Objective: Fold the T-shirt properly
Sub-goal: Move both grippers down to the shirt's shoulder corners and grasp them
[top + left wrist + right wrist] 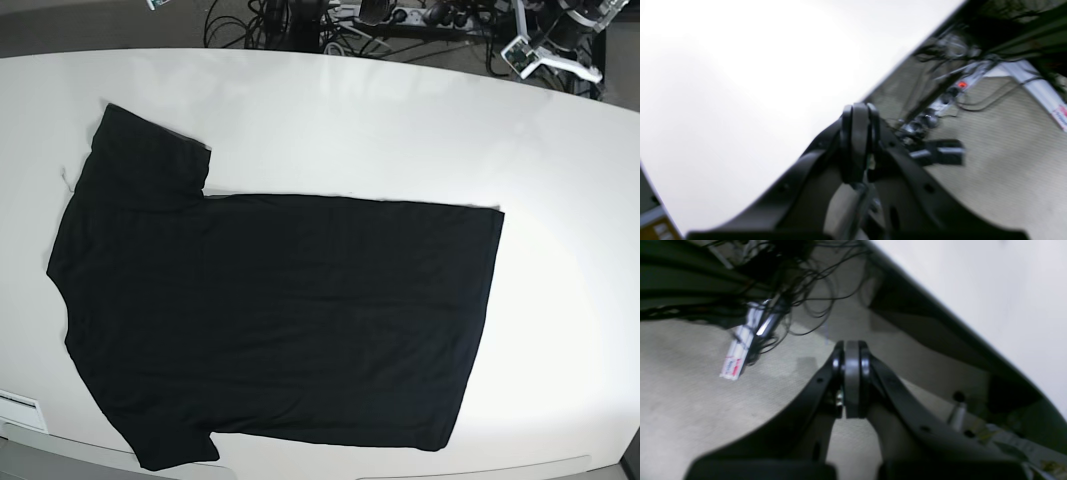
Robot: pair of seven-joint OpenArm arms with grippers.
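Observation:
The black T-shirt [270, 320] lies spread flat on the white table [400, 130] in the base view, plain side up, collar end at the left, hem at the right. One sleeve points to the far left corner, the other to the near edge. Only the tips of my arms show in the base view, at the far edge. My left gripper [859, 115] is shut and empty over the table's edge, with the floor beyond. My right gripper [851, 346] is shut and empty, above the floor beside the table edge. The shirt does not show in either wrist view.
Cables and power strips [380, 20] lie on the floor behind the table's far edge. A white label [20, 410] sits on the table's near left corner. Bare white table shows right of the hem and along the far side.

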